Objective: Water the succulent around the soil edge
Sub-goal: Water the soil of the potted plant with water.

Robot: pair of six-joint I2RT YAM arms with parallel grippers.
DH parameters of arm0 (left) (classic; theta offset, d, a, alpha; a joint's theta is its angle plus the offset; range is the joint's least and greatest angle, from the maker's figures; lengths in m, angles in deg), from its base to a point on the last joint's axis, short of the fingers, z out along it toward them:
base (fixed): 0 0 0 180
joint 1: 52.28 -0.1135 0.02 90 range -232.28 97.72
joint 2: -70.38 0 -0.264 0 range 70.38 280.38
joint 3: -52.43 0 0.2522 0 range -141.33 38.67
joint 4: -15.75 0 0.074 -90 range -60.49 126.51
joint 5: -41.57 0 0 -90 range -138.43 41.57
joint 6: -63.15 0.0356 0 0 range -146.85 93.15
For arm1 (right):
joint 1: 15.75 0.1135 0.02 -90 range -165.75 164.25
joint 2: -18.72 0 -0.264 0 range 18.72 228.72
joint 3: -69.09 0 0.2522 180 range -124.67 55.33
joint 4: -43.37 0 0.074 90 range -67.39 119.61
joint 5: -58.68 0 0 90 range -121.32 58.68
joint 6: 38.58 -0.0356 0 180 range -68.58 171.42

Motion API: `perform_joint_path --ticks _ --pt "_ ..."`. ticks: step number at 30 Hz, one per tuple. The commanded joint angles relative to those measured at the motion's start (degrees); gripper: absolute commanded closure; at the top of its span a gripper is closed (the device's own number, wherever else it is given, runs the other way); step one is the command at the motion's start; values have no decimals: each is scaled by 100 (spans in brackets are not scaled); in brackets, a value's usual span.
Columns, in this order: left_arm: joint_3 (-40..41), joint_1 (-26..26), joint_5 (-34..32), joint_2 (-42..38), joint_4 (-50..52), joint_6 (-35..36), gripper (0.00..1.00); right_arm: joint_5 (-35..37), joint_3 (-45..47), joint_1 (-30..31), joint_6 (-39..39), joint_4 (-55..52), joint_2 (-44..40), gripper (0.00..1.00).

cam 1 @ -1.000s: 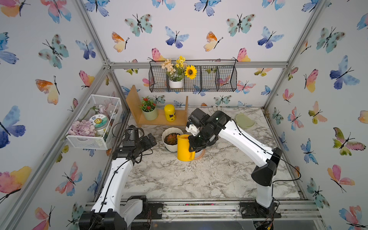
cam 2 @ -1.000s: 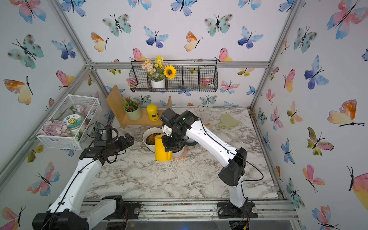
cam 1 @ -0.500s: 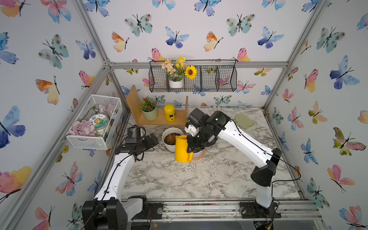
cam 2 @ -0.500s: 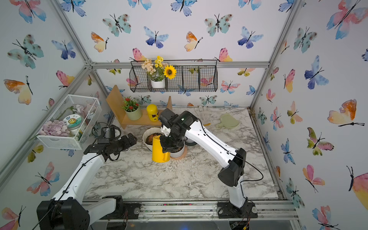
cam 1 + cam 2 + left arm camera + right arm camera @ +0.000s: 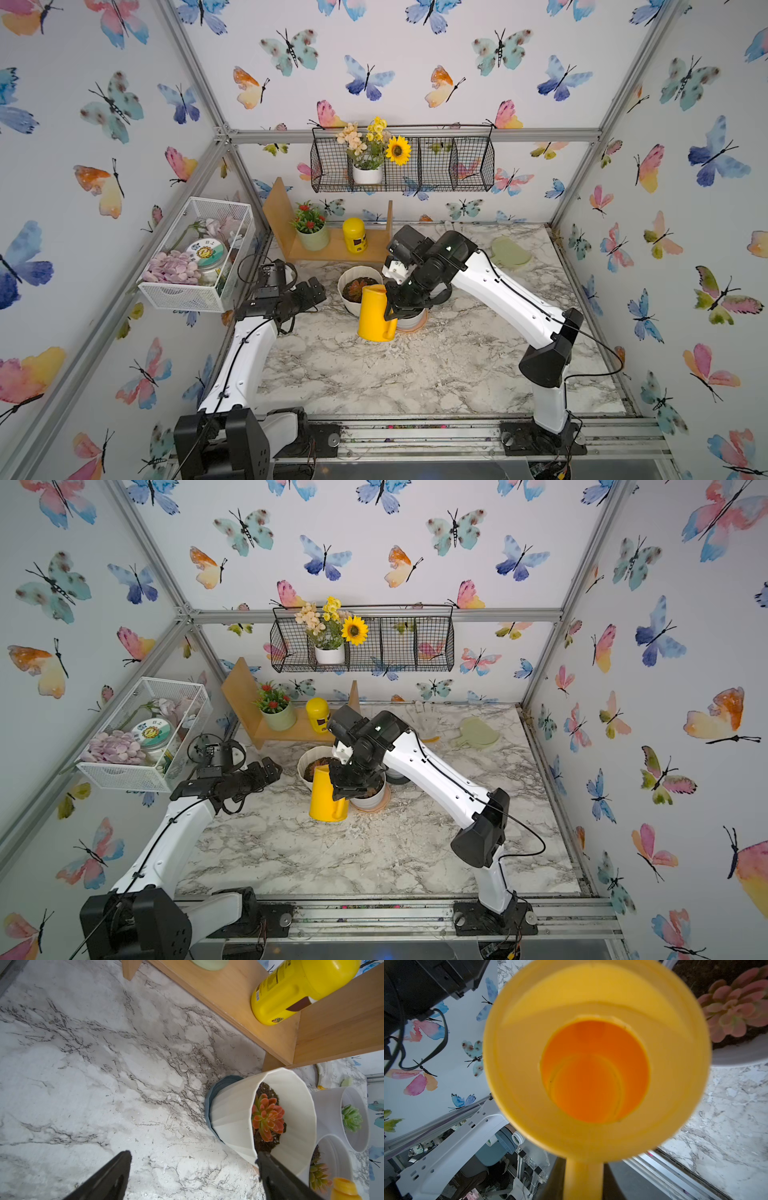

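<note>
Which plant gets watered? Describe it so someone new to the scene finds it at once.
Find the wooden shelf at the back of the table. In front of it, by the yellow can, sits the widest pot. It alone is cream and ribbed, holding an orange-red rosette in dark soil; the pots beside it are smooth white.

Yellow bottle [image 5: 354, 235] upright beside green flowerpot [image 5: 312, 239] on wooden shelf [image 5: 334, 250].
</note>
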Motion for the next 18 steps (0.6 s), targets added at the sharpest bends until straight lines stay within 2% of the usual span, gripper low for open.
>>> perform_joint_path --ticks 1,18 --pt "-96 -15 396 8 -53 75 1 -273 -243 41 -175 -43 152 99" --pt "-35 -21 142 49 -75 -15 1 -483 -842 103 -309 83 743 99"
